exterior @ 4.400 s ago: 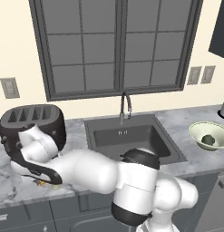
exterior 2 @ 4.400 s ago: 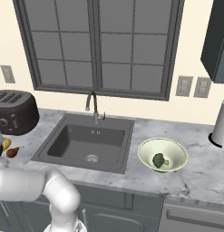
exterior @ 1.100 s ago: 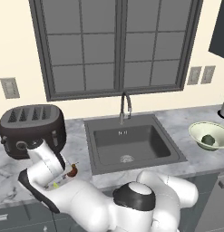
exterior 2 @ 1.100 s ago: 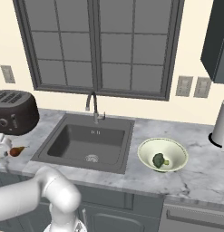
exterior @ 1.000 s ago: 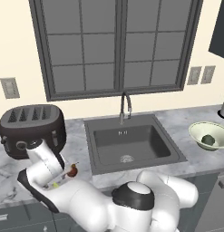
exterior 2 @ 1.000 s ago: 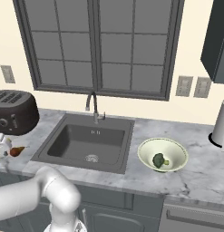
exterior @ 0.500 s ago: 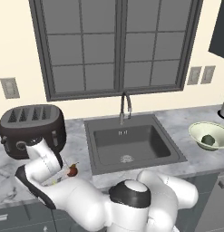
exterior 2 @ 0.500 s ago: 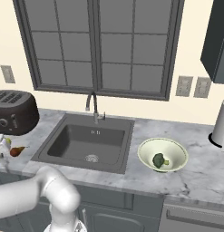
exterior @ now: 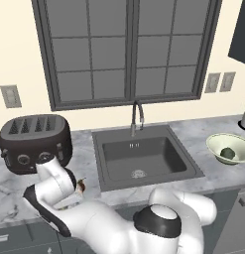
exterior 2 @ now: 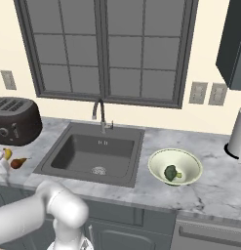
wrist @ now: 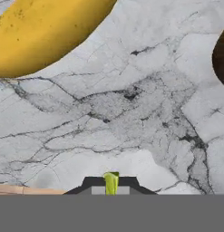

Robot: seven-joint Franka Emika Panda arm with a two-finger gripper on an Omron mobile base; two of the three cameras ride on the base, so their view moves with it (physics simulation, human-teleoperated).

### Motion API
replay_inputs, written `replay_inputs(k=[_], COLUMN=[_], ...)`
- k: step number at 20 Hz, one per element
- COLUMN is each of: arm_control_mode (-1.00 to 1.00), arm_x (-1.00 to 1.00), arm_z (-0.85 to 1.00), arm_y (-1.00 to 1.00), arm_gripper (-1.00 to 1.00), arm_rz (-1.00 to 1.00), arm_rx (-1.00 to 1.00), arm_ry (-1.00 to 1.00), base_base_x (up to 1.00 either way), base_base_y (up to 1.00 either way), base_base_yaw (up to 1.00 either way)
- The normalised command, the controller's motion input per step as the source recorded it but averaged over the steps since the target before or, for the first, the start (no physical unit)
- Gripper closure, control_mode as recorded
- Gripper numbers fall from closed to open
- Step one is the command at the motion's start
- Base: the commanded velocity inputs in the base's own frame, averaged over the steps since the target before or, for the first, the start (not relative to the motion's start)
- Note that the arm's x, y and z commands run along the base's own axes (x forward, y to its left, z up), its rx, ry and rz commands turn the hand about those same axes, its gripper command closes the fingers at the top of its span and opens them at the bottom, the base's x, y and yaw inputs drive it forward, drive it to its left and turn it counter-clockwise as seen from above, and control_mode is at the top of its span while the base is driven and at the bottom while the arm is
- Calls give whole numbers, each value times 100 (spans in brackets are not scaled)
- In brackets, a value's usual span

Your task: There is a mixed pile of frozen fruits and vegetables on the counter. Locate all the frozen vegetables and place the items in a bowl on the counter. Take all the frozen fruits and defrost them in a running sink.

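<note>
Your fingers (wrist: 92, 183) are pinched together on the tiny yellow-green sliver (wrist: 111, 182), which stands between the dark tips at 6 o'clock in the hand view, low over the marble counter (wrist: 131, 113). The banana (wrist: 41, 31) lies at 11 o'clock of that view and the brown fruit (wrist: 221, 56) pokes in at 3 o'clock, both apart from the tips. In the right base view the banana (exterior 2: 7, 153) and the brown fruit (exterior 2: 17, 162) sit together at 9 o'clock, just left of the sink (exterior 2: 92, 151). The bowl (exterior 2: 175, 167) rests on the counter at 4 o'clock of the sink, with the broccoli floret (exterior 2: 170, 172) already inside. By my reckoning you are about a quarter done: the sliver must still reach the bowl, both fruits must go into the sink, and no water shows at the faucet (exterior 2: 99, 114)
</note>
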Motion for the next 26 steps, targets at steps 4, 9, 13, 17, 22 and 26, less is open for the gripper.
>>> replay_inputs(k=[4, 9, 13, 17, 22, 26], arm_control_mode=[-100, -100, -100, -100, -100, -100], arm_x=[-10, -17, -19, -8, 3, 0], arm_z=[46, 100, 82, 36, 33, 22], arm_y=[-30, -49, -78, -100, -100, -100], arm_gripper=[100, 100, 100, 100, 100, 100], arm_rz=[-13, -13, -4, -13, 0, 0], arm_rx=[0, 1, 0, 2, 0, 0], arm_ry=[2, -1, -1, 0, 0, 0], base_base_x=[0, 0, 0, 0, 0, 0], base_base_y=[0, 0, 0, 0, 0, 0], base_base_yaw=[0, 0, 0, 0, 0, 0])
